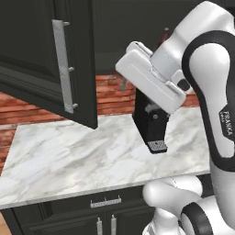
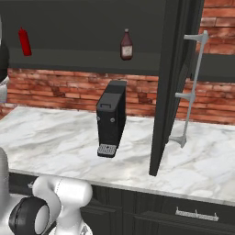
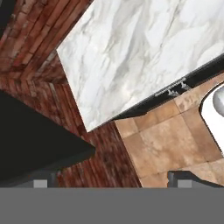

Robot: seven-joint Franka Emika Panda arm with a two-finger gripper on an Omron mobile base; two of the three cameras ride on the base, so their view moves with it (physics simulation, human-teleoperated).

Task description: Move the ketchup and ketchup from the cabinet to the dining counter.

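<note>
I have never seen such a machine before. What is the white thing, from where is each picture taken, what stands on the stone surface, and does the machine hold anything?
The white thing is a robot arm in a rendered kitchen. Two pictures come from cameras on its base, behind it to the left and to the right. The third comes from a camera on its hand and looks down past the marble worktop to the tiled floor.

A black coffee machine stands on the worktop. Above it, in the open black cabinet, stand a red ketchup bottle and a dark ketchup bottle.

The gripper is open and holds nothing.
</note>
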